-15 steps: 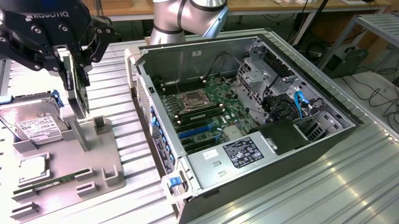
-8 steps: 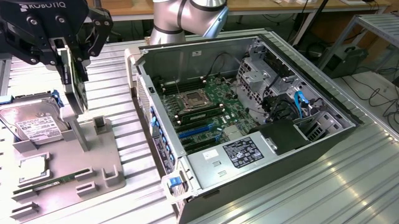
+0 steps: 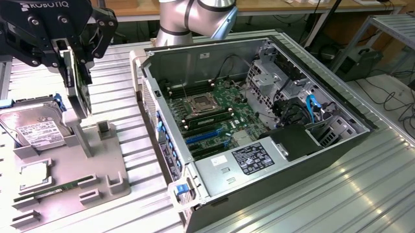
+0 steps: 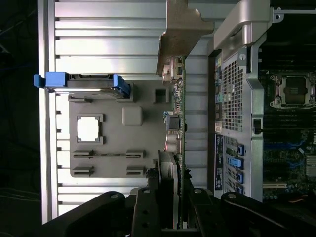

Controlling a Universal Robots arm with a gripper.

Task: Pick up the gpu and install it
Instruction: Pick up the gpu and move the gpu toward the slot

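Judging from how things lie, you are in the carry step. The pincer (image 3: 77, 52), at the upper left of the exterior view, is clamped narrow on the gpu (image 3: 79, 92). The card hangs on edge, above the grey fixture tray (image 3: 104, 162) and apart from it. Your wrist view confirms the grip: the pincer (image 4: 173, 200) pinches the card from both faces. From there the gpu (image 4: 180, 143) runs edge-on away from the camera to its silver bracket (image 4: 180, 24). The card is not yet in the computer case (image 3: 194, 63), which lies open at the centre of the exterior view with its motherboard (image 3: 217, 109) facing up.

Installing it, I judge, calls for setting the card's contact edge square over one of the blue slots (image 3: 204, 137) near the frame's middle. The bracket would need to face the perforated case wall nearest the tray. Watch for tilt, because a card held by so narrow a pinch could rock as it meets the slot.

The tabletop (image 3: 311, 204) is ribbed bright metal, with glare at the lower right of the frame. On the tray, a hard drive (image 3: 36, 128) stands at the exterior view's left and a memory stick (image 3: 52, 190) lies at the lower left. Behind, wooden desks run along the top edge, and loose cables (image 3: 389, 97) trail on the floor at the right.
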